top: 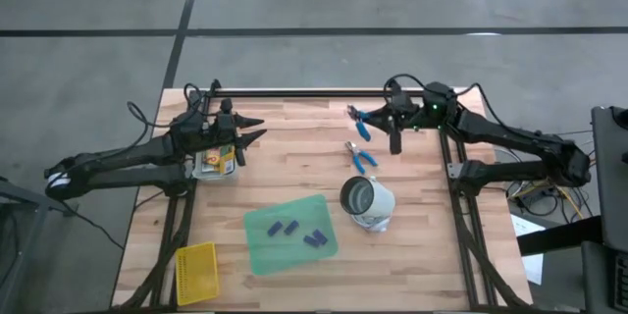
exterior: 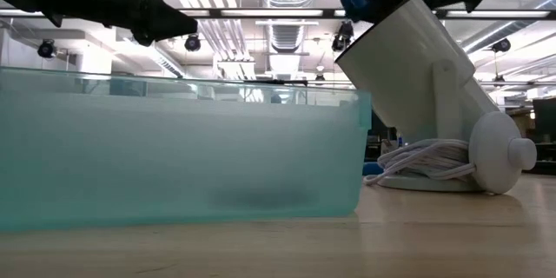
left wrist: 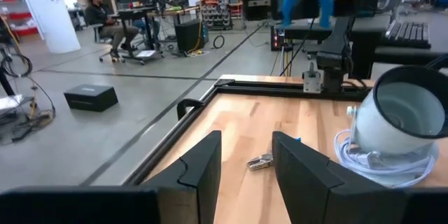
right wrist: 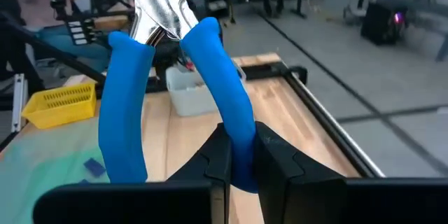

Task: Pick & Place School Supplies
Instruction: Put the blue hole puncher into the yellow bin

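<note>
Right gripper (right wrist: 238, 164) is raised above the counter (top: 294, 157), fingers clamped on one handle of a blue-handled tool (right wrist: 175, 77) that projects beyond them. Left gripper (left wrist: 245, 175) is extended level, fingers apart and empty.

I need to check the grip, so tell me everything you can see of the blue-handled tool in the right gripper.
The held blue-handled tool has two curved, glossy blue handles, probably rubber-coated, joining shiny metal jaws at a pivot. The handles are spread apart. The right gripper is shut on one handle; the other hangs free. In the high view the tool is near the table's far edge, clear of the second, similar tool lying on the wood.
</note>
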